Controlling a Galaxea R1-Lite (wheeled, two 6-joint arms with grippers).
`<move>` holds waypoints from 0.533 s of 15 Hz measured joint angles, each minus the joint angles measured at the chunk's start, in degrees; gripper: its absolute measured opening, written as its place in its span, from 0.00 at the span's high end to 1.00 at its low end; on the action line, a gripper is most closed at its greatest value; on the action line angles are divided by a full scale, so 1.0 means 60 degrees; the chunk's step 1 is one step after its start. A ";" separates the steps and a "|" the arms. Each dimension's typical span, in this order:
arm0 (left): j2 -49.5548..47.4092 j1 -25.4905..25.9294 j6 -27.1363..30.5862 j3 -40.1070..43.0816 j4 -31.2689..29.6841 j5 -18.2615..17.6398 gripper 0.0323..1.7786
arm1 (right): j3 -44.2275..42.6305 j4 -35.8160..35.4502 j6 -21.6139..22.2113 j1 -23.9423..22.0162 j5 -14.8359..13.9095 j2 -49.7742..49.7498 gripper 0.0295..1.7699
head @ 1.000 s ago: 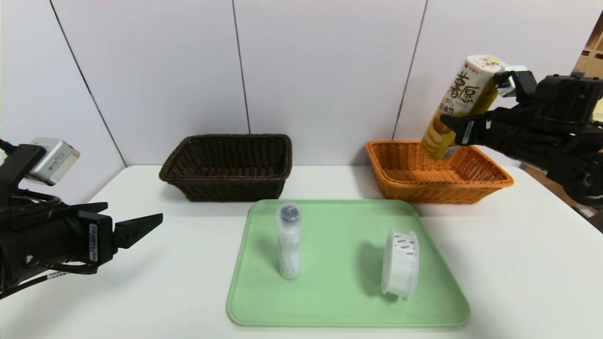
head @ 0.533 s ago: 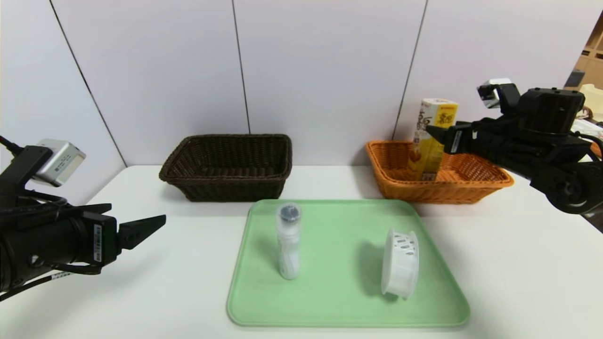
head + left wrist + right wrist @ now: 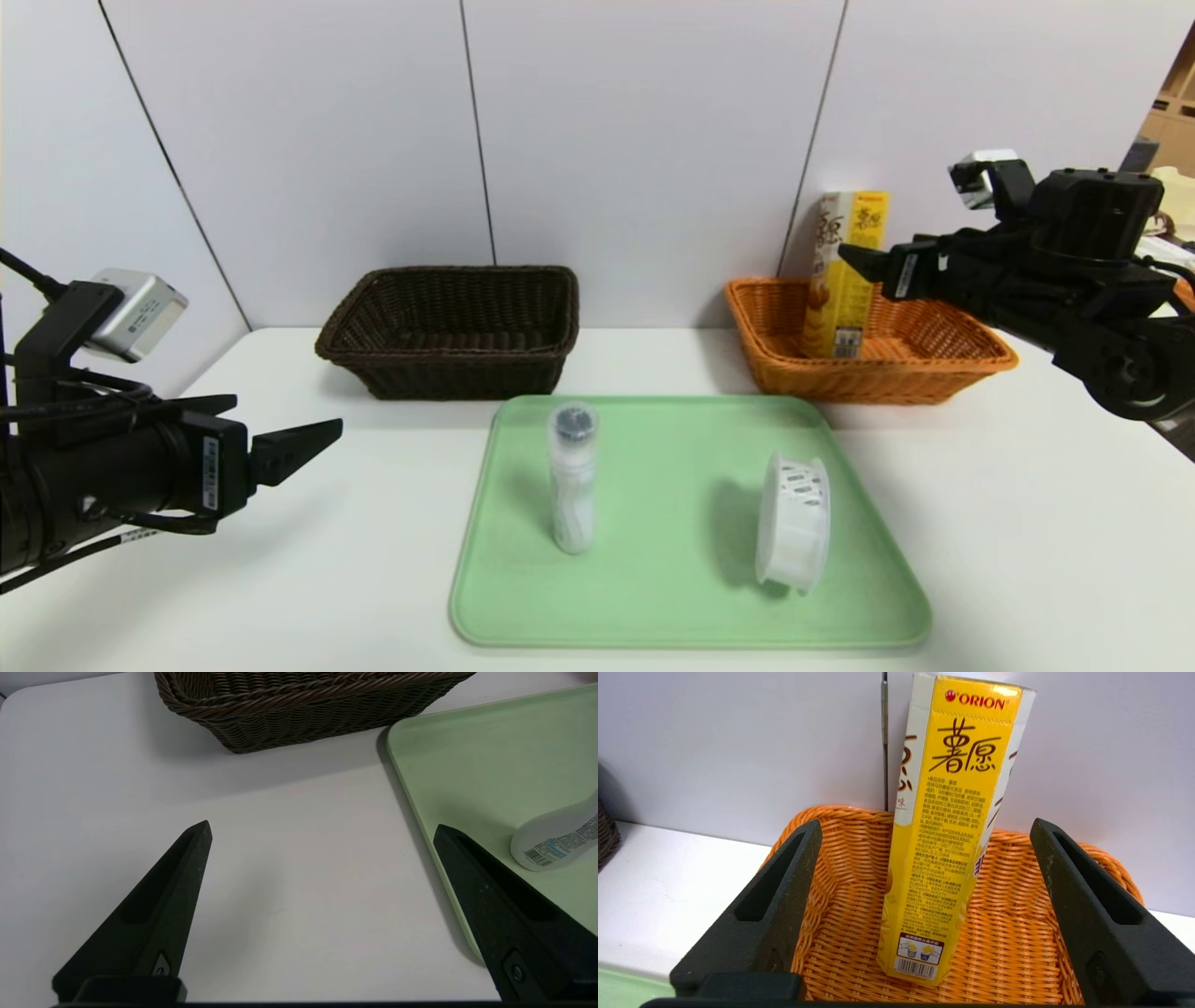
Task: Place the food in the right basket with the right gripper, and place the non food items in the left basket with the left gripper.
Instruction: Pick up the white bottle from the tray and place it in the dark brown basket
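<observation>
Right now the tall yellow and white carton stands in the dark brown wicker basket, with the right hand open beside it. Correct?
Not quite: the tall yellow and white carton stands in the bright orange wicker basket, as the head view shows.

The head view looked forward and down over the white bench [image 3: 373, 560]. Closer wrist views faced the dark-brown wicker basket [image 3: 448, 373] and orange wicker basket [image 3: 878, 378], both shared with it.
</observation>
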 joint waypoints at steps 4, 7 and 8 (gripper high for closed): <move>0.0079 -0.0479 0.0000 -0.0309 0.0051 0.0006 0.05 | 0.0002 0.0043 0.0006 -0.0102 -0.0226 -0.0601 0.09; 0.0313 -0.0892 -0.0008 -0.0983 0.0221 0.0169 0.05 | 0.0028 0.0622 0.0006 -0.0112 -0.0335 -0.1443 0.07; 0.0423 -0.1095 0.0000 -0.1264 0.0419 0.0256 0.05 | 0.0033 0.1103 0.0006 -0.0124 -0.0335 -0.1847 0.07</move>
